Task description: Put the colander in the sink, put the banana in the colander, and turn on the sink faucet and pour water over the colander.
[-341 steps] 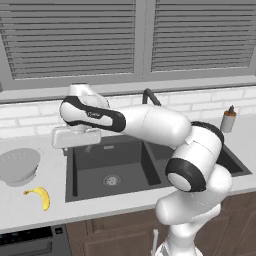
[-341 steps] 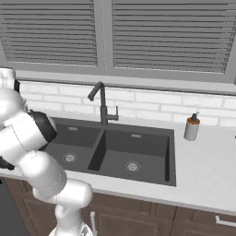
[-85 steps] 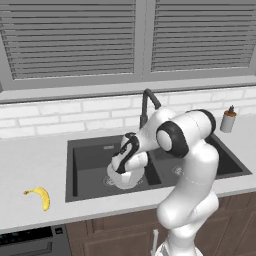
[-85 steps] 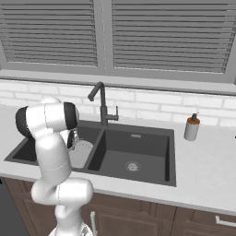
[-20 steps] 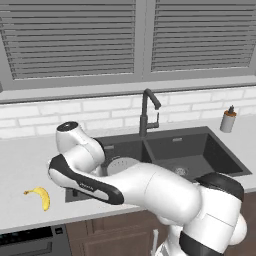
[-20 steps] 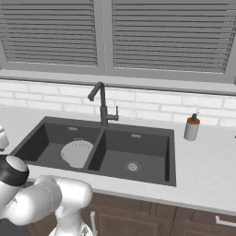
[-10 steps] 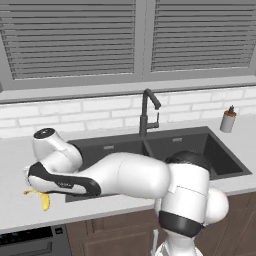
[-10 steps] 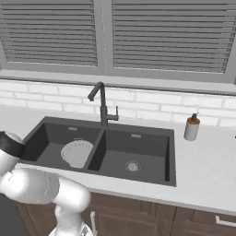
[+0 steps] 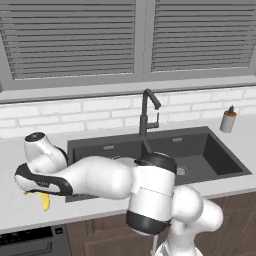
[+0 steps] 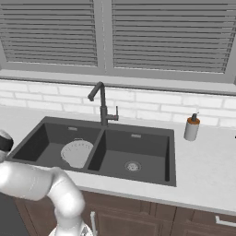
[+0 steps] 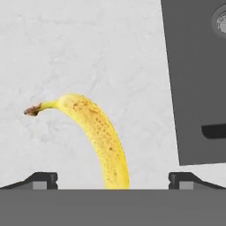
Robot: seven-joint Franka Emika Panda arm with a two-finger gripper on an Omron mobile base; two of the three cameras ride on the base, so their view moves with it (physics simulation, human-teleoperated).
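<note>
pale counter point(image 11: 88, 53): curved yellow banana point(image 11: 99, 134) (brown-speckled, dark stem), gripper point(image 11: 112, 181) spread wide.

Rendered scene, evenly and brightly lit; no single light source evident, illumination diffuse and flat. Soft shading only inside sink point(image 10: 106, 152) basins, darker toward near walls. No hard cast shadows on counter point(image 11: 88, 57); faint darkening under banana point(image 11: 99, 137), possibly contact shade. No glare or specular hot spots, except a small highlight on faucet's spout end. No motion blur or edge distortion. Slight softness and pixelation in hand view; blinds point(image 9: 75, 40) crisp w/ mild aliasing.
</note>
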